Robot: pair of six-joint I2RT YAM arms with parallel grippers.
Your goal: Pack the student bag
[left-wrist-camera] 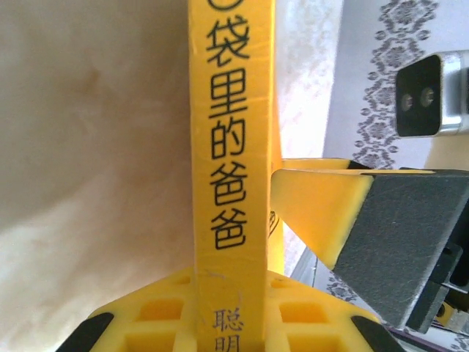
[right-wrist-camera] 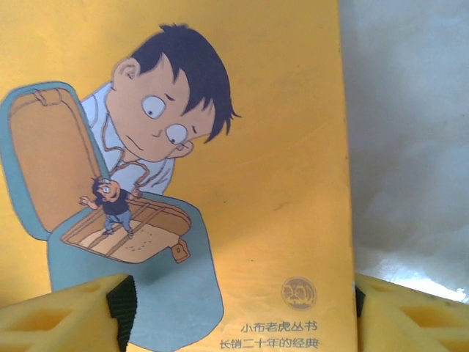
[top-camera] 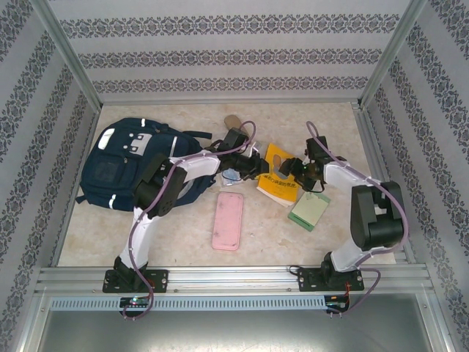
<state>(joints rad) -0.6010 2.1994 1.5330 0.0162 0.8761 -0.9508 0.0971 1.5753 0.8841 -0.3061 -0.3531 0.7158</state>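
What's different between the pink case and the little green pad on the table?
The flat pink rectangular case is clearly longer and larger than the pale green pad. The pink case lies alone; the green pad sits tilted beside the yellow book. Both lie flat on the beige table.

Patterned wallpaper walls (top-camera: 220, 51), beige tabletop (top-camera: 95, 235) (aluminium-framed).

Large navy-blue fabric student bag (top-camera: 113, 172) — by far the biggest item. Lies flat, front pocket up, well to the left of the left gripper (top-camera: 256, 169). Carries white-grey reflective strips and light patches at its far end — top pointing away. Trails a dark strap from that far end toward the gripper's side. Zipped or open: cannot tell.
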